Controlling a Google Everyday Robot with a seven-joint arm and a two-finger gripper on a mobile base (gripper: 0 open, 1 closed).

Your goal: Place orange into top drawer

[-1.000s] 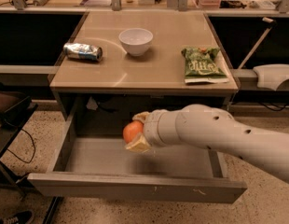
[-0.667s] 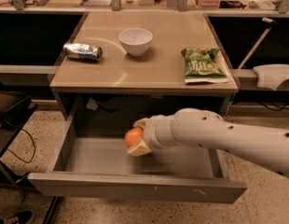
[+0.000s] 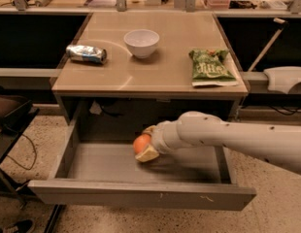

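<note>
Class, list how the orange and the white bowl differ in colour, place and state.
The orange is orange, the bowl white. The orange is down inside the open drawer; the bowl stands up on the tabletop. The gripper, inside the drawer, holds the orange; the bowl is untouched. Both are round.

A white arm's two-finger gripper [image 3: 147, 142] reaches from the right into the wide, shallow grey top drawer [image 3: 141, 196], which stands pulled open. Its fingers clasp a smooth round orange fruit [image 3: 140, 143] low near the drawer's middle. On the beige tabletop [image 3: 175, 38] above sit a white bowl [image 3: 142, 42], a crushed silver can [image 3: 86, 54] and a green snack bag [image 3: 209, 66].
</note>
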